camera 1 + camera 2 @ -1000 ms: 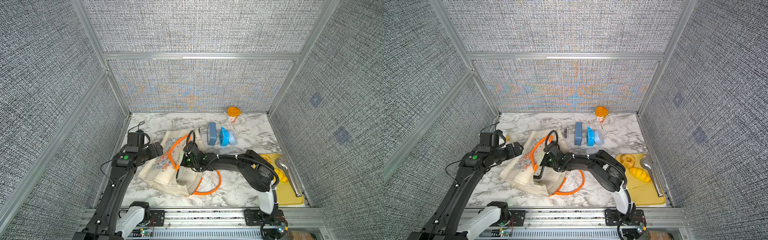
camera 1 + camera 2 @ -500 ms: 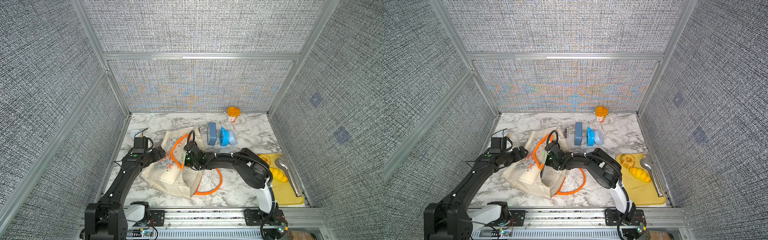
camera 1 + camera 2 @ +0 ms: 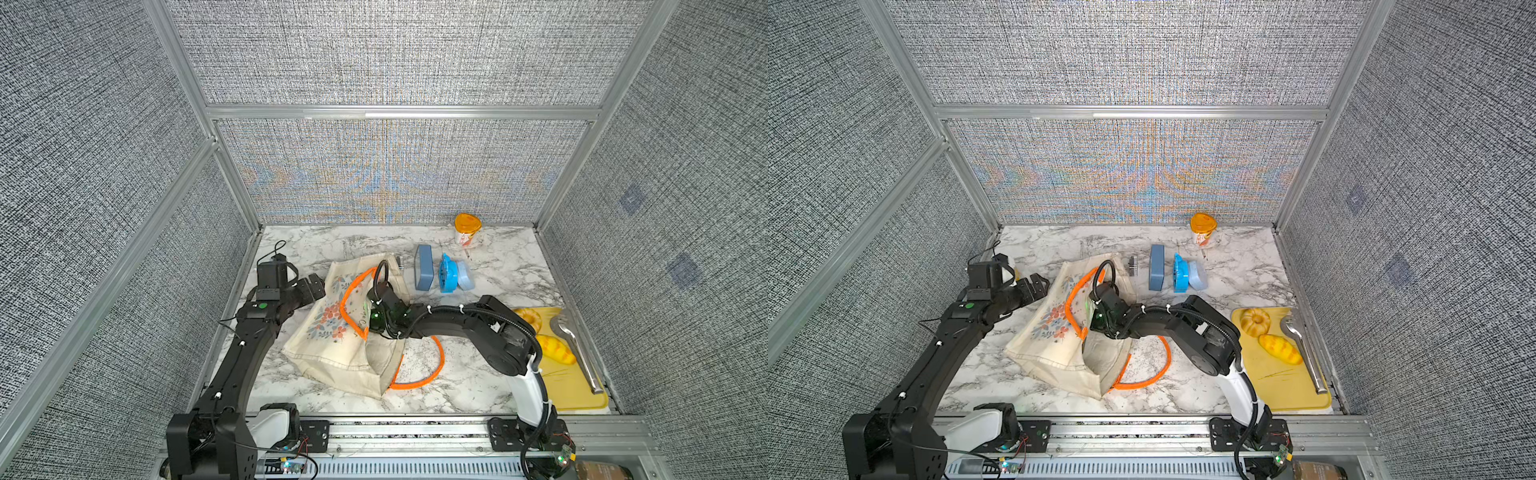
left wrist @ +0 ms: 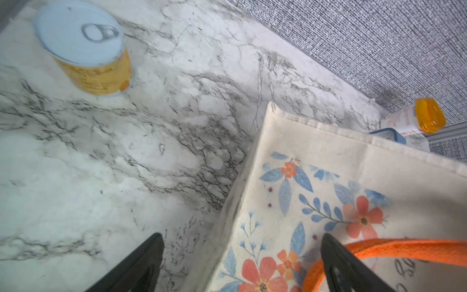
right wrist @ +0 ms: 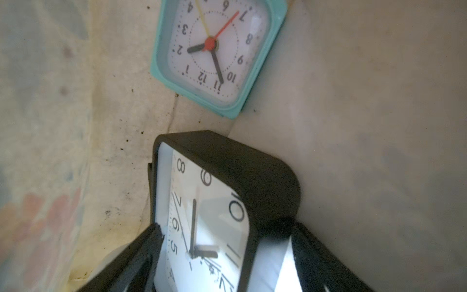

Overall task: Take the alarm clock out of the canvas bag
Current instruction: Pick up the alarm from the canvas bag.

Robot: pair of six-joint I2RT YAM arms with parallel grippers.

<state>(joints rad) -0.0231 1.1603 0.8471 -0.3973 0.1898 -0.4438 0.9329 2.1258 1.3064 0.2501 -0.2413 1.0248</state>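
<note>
The cream canvas bag (image 3: pixel 332 332) (image 3: pixel 1050 332) with a flower print and orange handles lies on its side on the marble top. My right arm's wrist (image 3: pixel 386 316) reaches into its mouth, and the fingers are hidden in both top views. Inside the bag, my right gripper (image 5: pixel 226 227) is shut on a black alarm clock (image 5: pixel 227 177), one finger on its white face edge and one on its back. A smaller teal clock (image 5: pixel 214 50) lies deeper in the bag. My left gripper (image 3: pixel 309 286) (image 4: pixel 242 240) hangs open over the bag's left edge (image 4: pixel 328 177), holding nothing.
A yellow can (image 4: pixel 86 50) stands near the left wall. Behind the bag are a blue box (image 3: pixel 424 268), a blue round gadget (image 3: pixel 451 274) and an orange-lidded cup (image 3: pixel 467 228). A yellow board (image 3: pixel 577 386) with bread and a metal wrench lies at the right.
The left arm has changed its stance, and its gripper has stayed by the bag's left edge, a little farther back. The right arm has stayed inside the bag.
</note>
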